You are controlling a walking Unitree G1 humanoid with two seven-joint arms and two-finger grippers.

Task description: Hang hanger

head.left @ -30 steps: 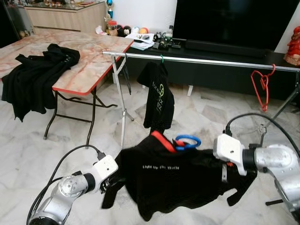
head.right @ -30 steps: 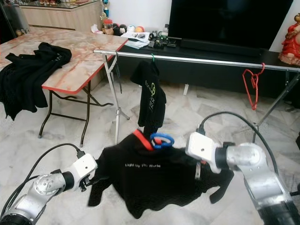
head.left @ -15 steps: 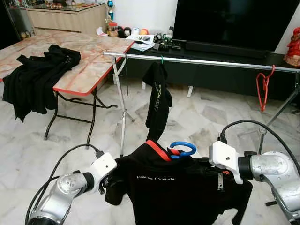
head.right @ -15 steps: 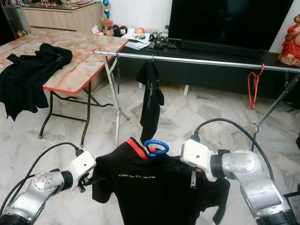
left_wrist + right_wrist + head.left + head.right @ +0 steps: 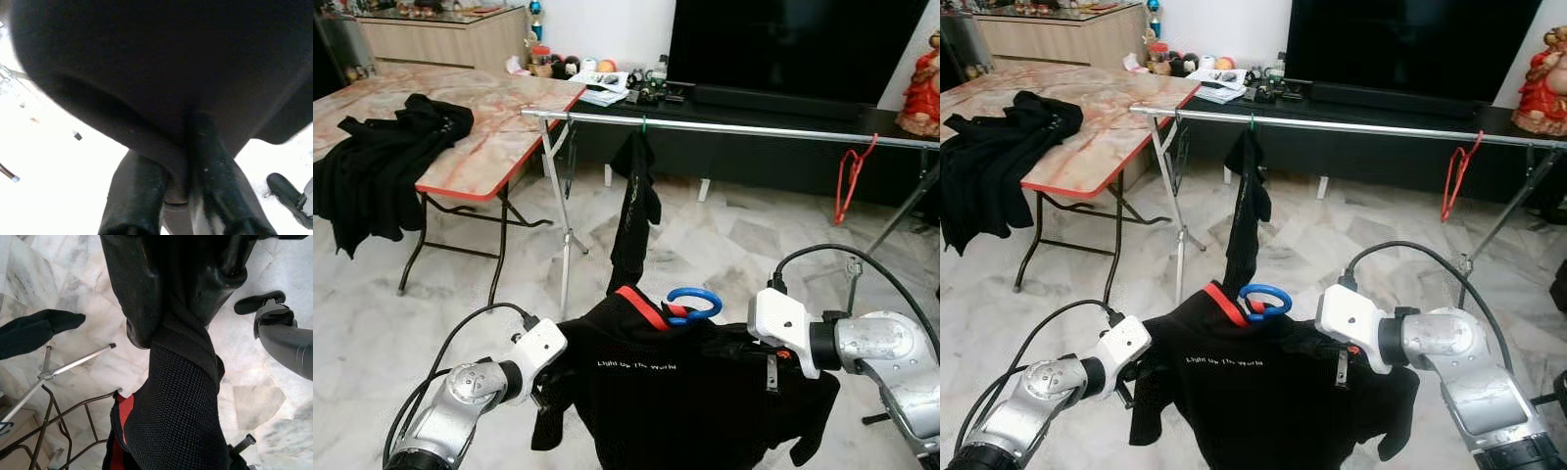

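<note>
Both arms raised forward, left gripper (image 5: pixel 182 161) and right gripper (image 5: pixel 188 316) clamped — black fabric between fingers

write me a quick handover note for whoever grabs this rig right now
Left claw: shut on the black shirt's left shoulder.
Right claw: shut on the shirt's right shoulder.
The shirt is held spread between both arms, low above the floor, on a hanger with a blue hook sticking up at the red collar.
The metal rail is ahead and higher, carrying one hung black garment and an empty red hanger.
Done: shirt is on its hanger and lifted.
Left: step closer, raise it, catch the blue hook over the rail, release.
</note>
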